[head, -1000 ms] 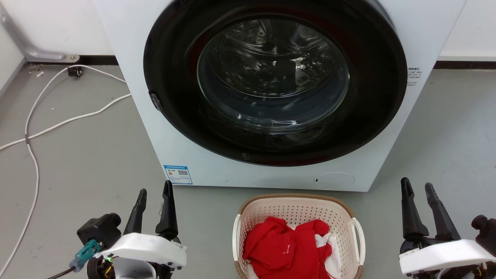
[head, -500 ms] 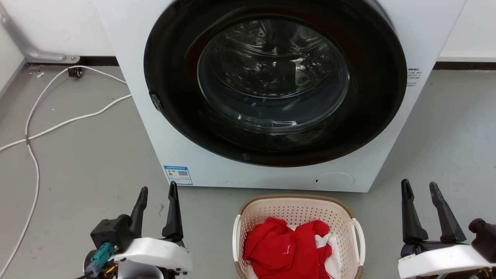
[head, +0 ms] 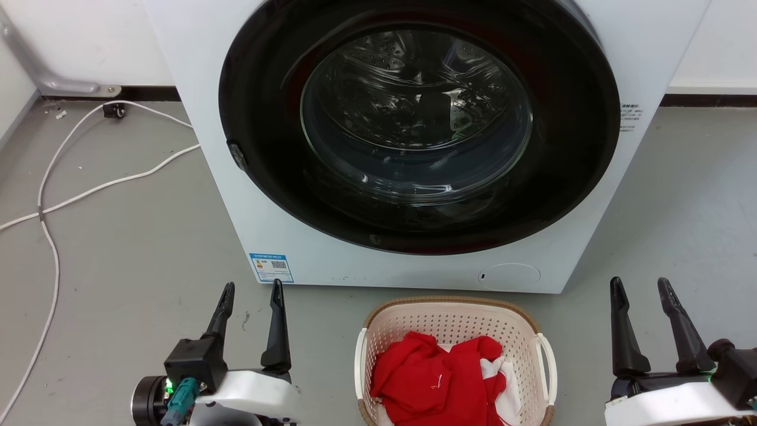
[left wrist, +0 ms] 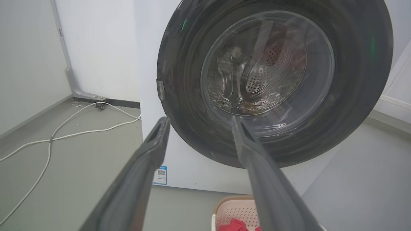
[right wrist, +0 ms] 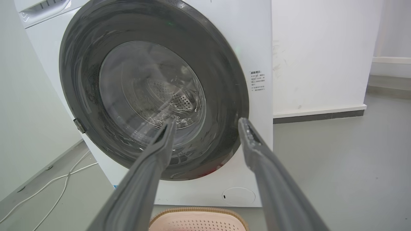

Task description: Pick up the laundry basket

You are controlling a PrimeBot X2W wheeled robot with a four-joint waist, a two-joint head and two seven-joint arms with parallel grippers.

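The laundry basket (head: 452, 316), cream with perforated walls, a brown woven-look rim and white side handles, stands on the floor just before the washer; red and white cloth (head: 440, 376) lies in it. Its far rim also shows low in the left wrist view (left wrist: 236, 208) and in the right wrist view (right wrist: 199, 219). My left gripper (head: 251, 287) is open, well left of the basket, fingers pointing at the washer. My right gripper (head: 641, 283) is open too, out to the basket's right. Neither touches the basket.
A white front-loading washer (head: 284, 236) with a large dark round door (head: 420, 124) rises right behind the basket. White cables (head: 94, 186) trail over the grey floor at the left. A wall with dark skirting (head: 709, 97) runs along the back.
My left gripper has shifted right, toward the basket, and its wrist has turned. The right gripper has turned slightly and stayed open. The basket has stayed put.
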